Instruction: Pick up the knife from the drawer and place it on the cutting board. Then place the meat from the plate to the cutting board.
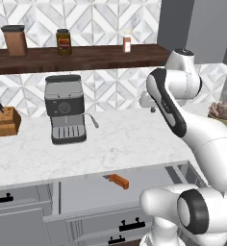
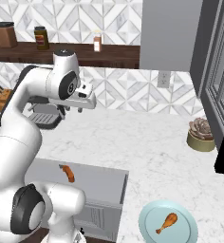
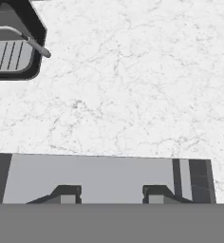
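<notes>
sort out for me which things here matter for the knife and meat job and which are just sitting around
For the job:
knife lying in the open drawer
meat on the plate
gripper, empty, above the counter edge

Just about:
coffee machine
knife block
potted succulent
shelf jars

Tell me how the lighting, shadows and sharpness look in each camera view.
Left base view: flat even light, faint shadow by the knife in the drawer. Right base view: soft, slightly blurry, meat casts little shadow. Hand view: coarse, no glare, gripper tips sharp.
</notes>
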